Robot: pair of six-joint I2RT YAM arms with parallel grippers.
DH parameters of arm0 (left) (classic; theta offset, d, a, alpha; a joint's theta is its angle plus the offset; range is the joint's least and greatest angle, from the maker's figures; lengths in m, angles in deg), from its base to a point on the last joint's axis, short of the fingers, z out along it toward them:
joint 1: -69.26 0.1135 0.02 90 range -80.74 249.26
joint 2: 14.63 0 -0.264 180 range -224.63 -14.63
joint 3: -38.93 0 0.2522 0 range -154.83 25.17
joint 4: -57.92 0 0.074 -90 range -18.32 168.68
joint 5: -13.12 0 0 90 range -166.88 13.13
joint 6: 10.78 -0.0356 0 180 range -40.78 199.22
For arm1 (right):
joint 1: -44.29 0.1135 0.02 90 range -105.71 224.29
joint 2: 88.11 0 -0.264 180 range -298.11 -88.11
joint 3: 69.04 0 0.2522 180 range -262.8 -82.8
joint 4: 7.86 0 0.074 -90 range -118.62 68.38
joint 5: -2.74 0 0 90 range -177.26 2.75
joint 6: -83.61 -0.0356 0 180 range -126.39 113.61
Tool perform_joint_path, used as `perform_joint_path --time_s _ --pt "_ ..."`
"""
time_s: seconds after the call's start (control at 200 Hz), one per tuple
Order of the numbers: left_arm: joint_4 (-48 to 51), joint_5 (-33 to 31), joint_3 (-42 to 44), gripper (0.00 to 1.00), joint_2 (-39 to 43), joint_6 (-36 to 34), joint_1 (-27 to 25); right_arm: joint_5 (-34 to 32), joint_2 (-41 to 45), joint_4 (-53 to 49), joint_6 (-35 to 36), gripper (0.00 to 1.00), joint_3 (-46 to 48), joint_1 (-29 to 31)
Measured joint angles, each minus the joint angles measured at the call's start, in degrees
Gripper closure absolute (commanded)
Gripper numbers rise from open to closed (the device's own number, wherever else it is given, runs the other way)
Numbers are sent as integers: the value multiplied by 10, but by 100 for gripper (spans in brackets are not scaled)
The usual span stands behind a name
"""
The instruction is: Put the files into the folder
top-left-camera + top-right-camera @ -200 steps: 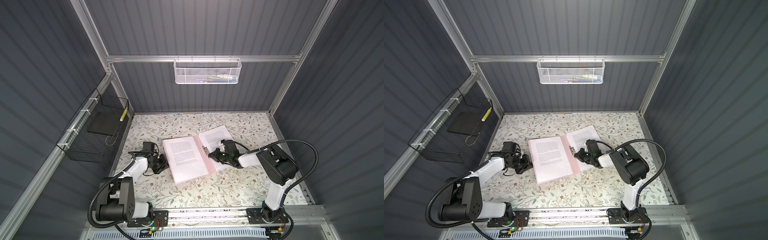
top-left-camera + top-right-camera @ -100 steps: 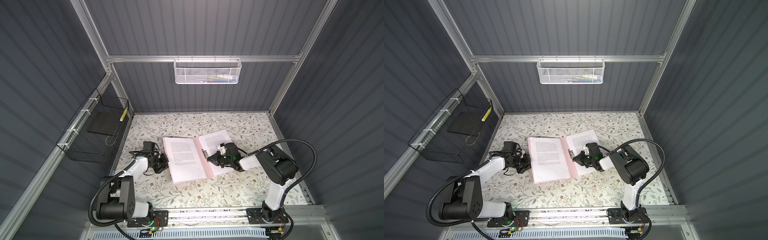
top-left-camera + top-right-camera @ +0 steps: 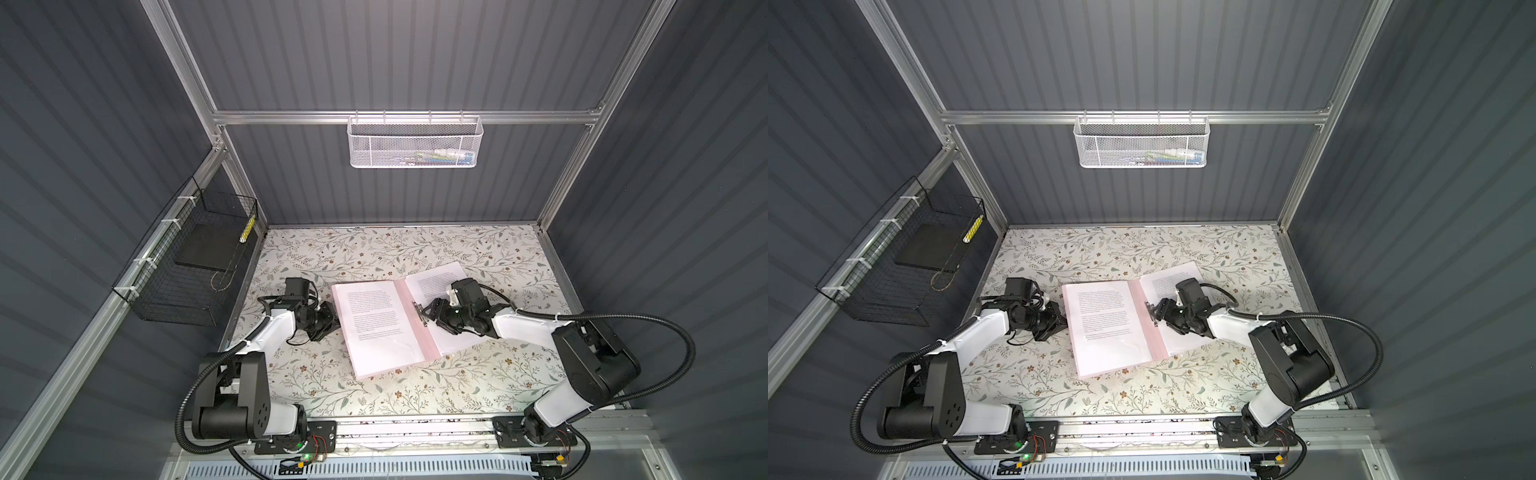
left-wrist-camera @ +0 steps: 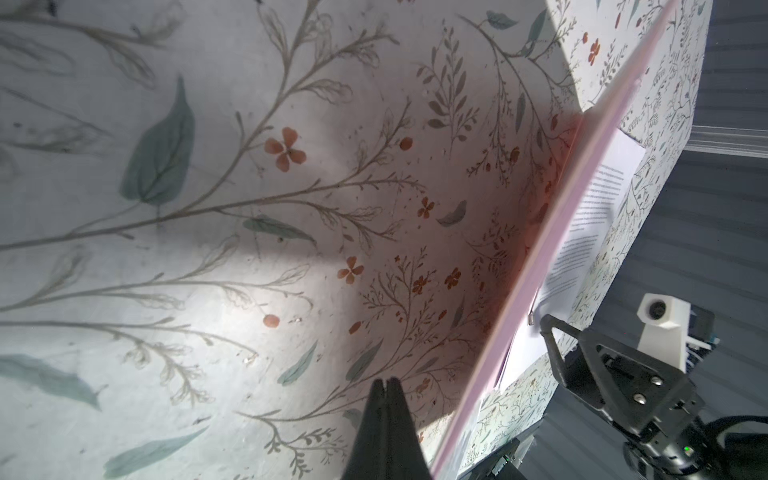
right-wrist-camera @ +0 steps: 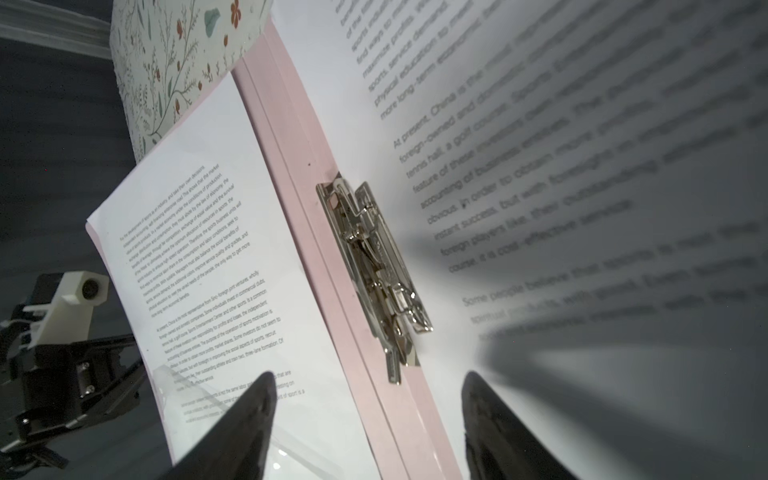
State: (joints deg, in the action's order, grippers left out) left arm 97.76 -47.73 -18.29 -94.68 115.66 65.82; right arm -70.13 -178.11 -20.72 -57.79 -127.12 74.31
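Observation:
The pale pink folder lies open on the floral table, with its metal clip on the spine. White printed files rest on both halves: one sheet on the left half, another on the right. My right gripper hovers open just over the spine beside the clip, holding nothing. Off the folder's left edge, my left gripper is shut and empty, low over the table.
A black wire basket on the left wall holds a flat black slab. A white mesh basket hangs on the back wall. Grey walls enclose the table on three sides; a metal rail runs along the front.
The right gripper's jaws have gone from shut to wide open at the spine clip. The left arm has stayed where it was.

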Motion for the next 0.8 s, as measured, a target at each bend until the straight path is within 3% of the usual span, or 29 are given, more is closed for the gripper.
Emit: perform_joint_path --time_s 0.115,0.2,0.27,0.44,0.605,0.8 --pt "-4 12 0 91 0 0 0 -47 17 -95 52 12 -54 -9" --pt "-6 23 0 86 0 0 0 -61 32 -133 91 7 -64 -49" --pt "-7 31 0 76 0 1 0 -79 34 -162 123 1 -63 -98" --pt "-9 65 -13 47 4 10 -9 -94 32 -205 189 1 -52 -199" --pt "-18 74 -92 36 -2 25 -100 0 1 -179 210 1 -42 -276" --pt "-60 48 -213 32 -87 53 -223 85 -33 -98 190 1 -24 -285"
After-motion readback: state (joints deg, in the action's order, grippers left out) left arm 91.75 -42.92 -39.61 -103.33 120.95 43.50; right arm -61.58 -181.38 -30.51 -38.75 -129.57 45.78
